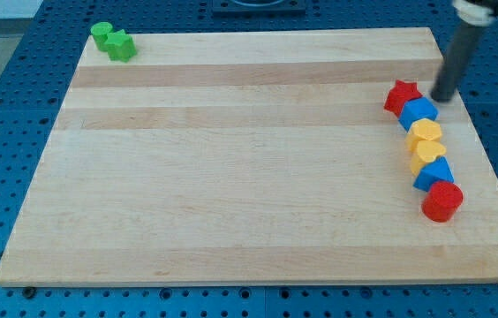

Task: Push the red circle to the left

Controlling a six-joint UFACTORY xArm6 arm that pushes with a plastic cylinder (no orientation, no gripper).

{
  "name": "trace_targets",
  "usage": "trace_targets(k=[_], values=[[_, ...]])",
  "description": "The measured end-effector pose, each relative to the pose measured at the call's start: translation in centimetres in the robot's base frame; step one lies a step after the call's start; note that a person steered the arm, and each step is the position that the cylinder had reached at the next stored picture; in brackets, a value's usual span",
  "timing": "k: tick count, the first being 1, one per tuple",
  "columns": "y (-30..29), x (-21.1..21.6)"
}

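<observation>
The red circle (442,200) lies near the board's right edge, at the lower end of a chain of blocks. Above it in the chain are a blue block (433,173), two yellow blocks (428,154) (425,132), a blue block (418,113) and a red star (403,95) at the top. My tip (444,98) rests on the board just right of the red star and upper blue block, well above the red circle.
Two green blocks (101,34) (121,46) sit touching at the board's top left corner. The wooden board (231,177) lies on a blue perforated table. The chain stands close to the board's right edge.
</observation>
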State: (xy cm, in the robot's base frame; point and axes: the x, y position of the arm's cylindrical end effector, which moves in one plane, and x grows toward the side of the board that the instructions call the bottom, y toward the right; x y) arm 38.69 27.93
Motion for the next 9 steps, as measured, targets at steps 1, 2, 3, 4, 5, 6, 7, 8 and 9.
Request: trace_targets(k=[1, 2, 3, 4, 5, 6, 7, 8, 9], values=[[1.1, 8.8], [0.9, 13.7], [-0.9, 17.0], [-3.1, 16.8], [-5.1, 15.5], [-6.9, 15.3], [-7.8, 13.9], [-9.0, 12.1], [-11.8, 11.7]])
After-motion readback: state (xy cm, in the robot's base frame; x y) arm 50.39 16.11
